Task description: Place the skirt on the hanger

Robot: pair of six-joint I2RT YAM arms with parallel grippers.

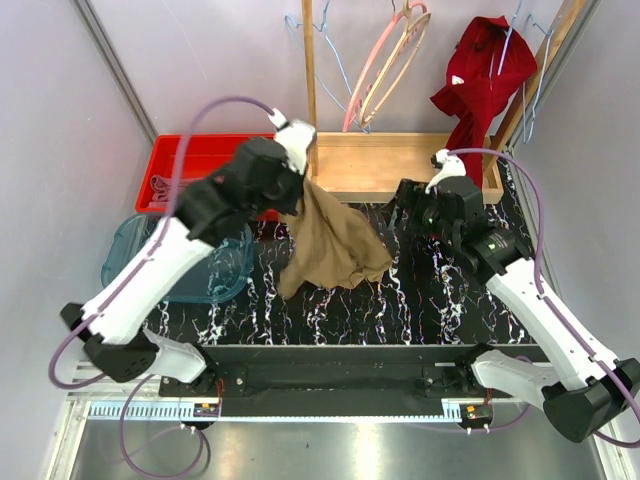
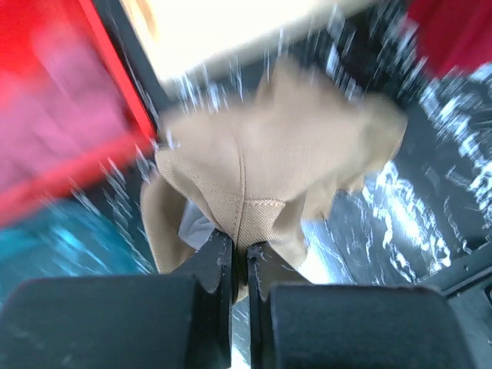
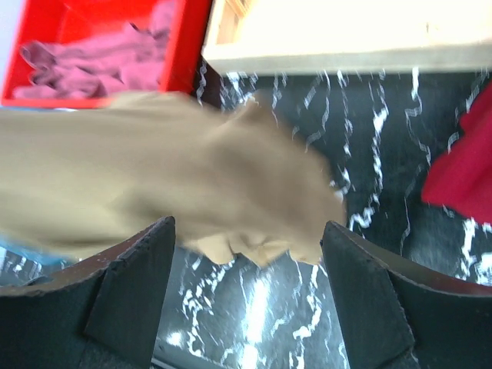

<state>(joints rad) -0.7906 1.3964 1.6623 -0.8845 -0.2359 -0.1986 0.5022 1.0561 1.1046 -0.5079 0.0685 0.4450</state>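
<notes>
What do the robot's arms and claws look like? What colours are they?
The left arm and the right arm match: smooth white tubes joined by chunky black joints, on black bases. A thin purple cable loops along each one. The left claw has two flat black fingers, and the right claw has black, wedge-shaped ones.

Red bin (image 1: 200,152) at back left, pink cloth (image 1: 160,187) bunched inside it. Clear teal plastic container (image 1: 130,248) just in front of the bin. Shallow wooden tray (image 1: 390,165) at back center, upright wooden post (image 1: 309,60) rising from its left end. Thick pink hanger (image 1: 362,80) and pale wooden hanger (image 1: 395,72) hang together behind the tray. Dark red garment (image 1: 480,75) hangs at back right. Black white-veined tabletop (image 1: 420,300) under everything.
</notes>
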